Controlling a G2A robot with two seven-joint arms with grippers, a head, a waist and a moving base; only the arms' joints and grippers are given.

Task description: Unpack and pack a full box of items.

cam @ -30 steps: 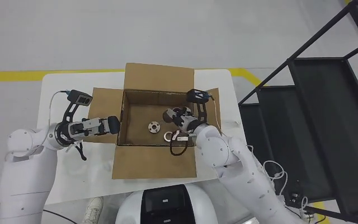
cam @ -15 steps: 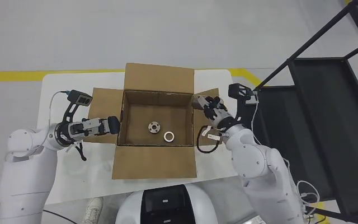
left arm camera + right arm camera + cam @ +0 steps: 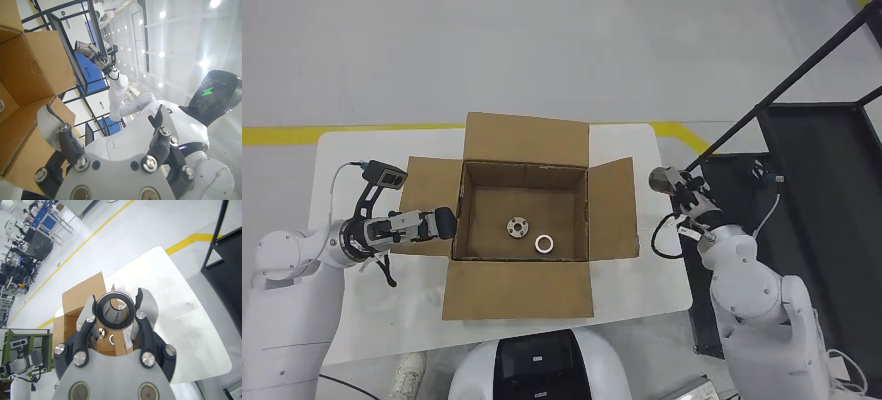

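An open cardboard box (image 3: 527,140) stands mid-table. On its floor lie a flanged metal part (image 3: 516,226) and a white ring (image 3: 543,243). My right gripper (image 3: 674,188) is beyond the box's right flap, over the table's right edge, shut on a metal cylinder (image 3: 661,180). The right wrist view looks down the hollow cylinder (image 3: 115,323) clamped between both fingers, with the box (image 3: 83,294) behind it. My left gripper (image 3: 447,222) stays beside the box's left flap, open with nothing between its fingers (image 3: 47,117). From the left wrist view the cylinder (image 3: 81,47) is held in the air past the box (image 3: 28,62).
A black shelf rack (image 3: 812,200) stands right beside the table's right edge, close to the right arm. The white table (image 3: 362,160) has bare surface left and right of the box. A yellow floor line (image 3: 342,132) runs behind the table.
The right arm lifted the metal cylinder out of the box and carried it right, past the right flap to the table's edge. The left arm has not moved.
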